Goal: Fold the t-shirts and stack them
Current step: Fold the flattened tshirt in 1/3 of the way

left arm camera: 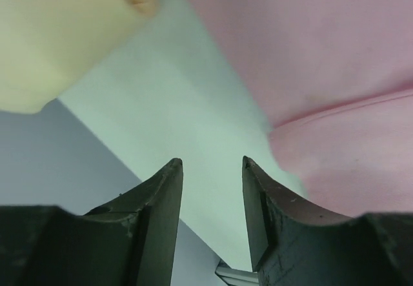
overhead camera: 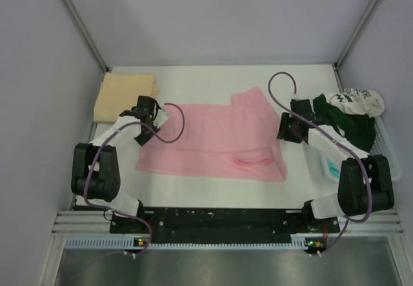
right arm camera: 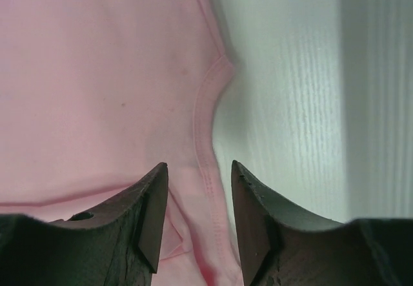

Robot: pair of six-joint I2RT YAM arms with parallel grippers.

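pink shirt [overhead camera: 213, 141]: lying spread out across the middle of the table [overhead camera: 213, 79], mostly flat. One bit is sticking out toward the far side and there's a rumpled fold sitting near its front right corner.

tan shirt [overhead camera: 124, 95]: sitting folded in the far left corner, apart from the pink one, with bare table showing between them.

pile on the right: the green shirt [overhead camera: 352, 128] is lying bunched up at the right edge. The white shirt [overhead camera: 355, 100] with dark print is sitting just behind it and touching it. A bit of the teal shirt [overhead camera: 331, 165] is peeking out closer to the front, partly hidden by the right arm.

left gripper [overhead camera: 158, 115]: hanging over the pink shirt's left end. In the wrist cam the left gripper [left arm camera: 211, 163] is showing its fingers parted by a narrow-ish gap, with nothing between them but bare table. Pink cloth is lying off to one side and the tan shirt is sitting in the far corner of that view.

right gripper [overhead camera: 287, 128]: hanging at the pink shirt's right edge. In its own cam the right gripper [right arm camera: 199, 166] is also showing fingers parted about the same amount. The shirt's stitched hem is running right under the gap, but the cloth is lying flat and not getting pinched.
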